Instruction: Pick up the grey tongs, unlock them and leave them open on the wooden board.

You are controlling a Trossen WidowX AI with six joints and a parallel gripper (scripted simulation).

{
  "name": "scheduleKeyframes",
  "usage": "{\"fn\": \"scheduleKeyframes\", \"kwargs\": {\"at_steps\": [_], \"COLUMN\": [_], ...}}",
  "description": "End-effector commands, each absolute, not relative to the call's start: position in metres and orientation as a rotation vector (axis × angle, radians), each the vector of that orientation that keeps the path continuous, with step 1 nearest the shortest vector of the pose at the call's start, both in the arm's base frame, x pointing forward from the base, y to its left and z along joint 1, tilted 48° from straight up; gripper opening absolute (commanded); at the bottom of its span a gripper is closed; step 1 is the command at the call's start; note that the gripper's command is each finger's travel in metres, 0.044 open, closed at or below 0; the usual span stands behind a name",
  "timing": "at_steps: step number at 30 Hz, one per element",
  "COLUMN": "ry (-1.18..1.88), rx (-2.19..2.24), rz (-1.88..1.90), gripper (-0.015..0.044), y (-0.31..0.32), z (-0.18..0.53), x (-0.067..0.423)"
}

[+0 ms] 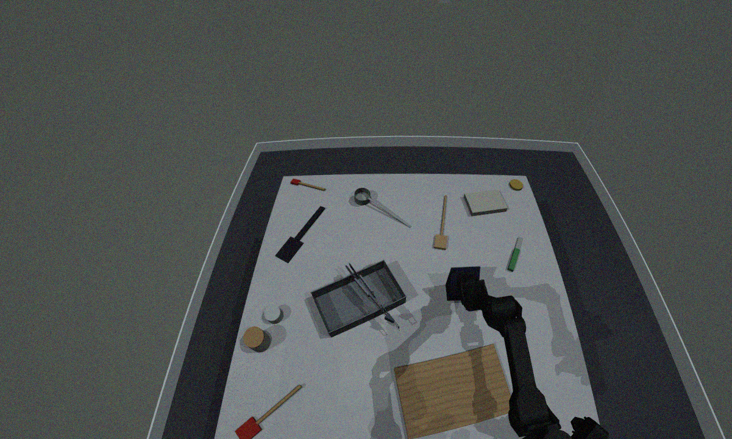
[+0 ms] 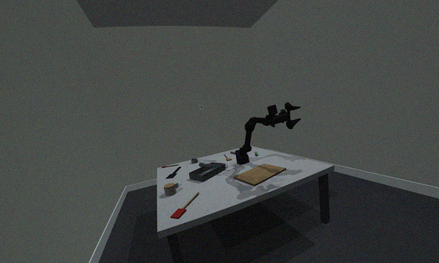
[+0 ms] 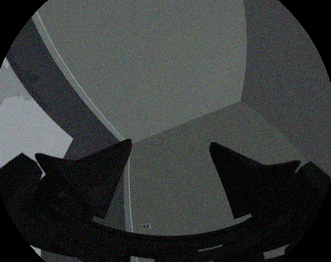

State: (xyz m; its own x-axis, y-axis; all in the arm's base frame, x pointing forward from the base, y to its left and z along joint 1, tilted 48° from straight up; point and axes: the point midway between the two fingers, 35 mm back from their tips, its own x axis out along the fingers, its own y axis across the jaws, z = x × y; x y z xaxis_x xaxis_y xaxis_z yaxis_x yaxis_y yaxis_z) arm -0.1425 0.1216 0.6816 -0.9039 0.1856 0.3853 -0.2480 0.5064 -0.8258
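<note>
Grey tongs: lying diagonally across the roasting tin, tips past its far rim. Gripper: raised high, fully spread, holding nothing. Wooden board: bare.

— Where's the arm?
— It rises from its base, bends at the elbow and reaches out roughly level, high above the worktop.
— And the gripper?
— Spread wide with nothing between the fingers, pointing out sideways.

matte black jointed arm, pointed tapering black jaws
</note>
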Motion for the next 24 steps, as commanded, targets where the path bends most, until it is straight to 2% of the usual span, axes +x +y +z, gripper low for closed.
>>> {"fn": "scheduleKeyframes", "kwargs": {"at_steps": [1, 9, 17, 24], "ry": [-2.185, -1.899, -1.788, -1.534], "rx": [-0.117, -0.440, -0.479, -0.647], "rz": [1.437, 1.483, 1.528, 1.502], "gripper": [0.0440, 0.0440, 0.0440, 0.0440], "y": [0.165, 0.257, 0.273, 0.315], "z": [0.671, 0.635, 0.623, 0.589], "x": [-0.124, -0.062, -0.043, 0.027]}}
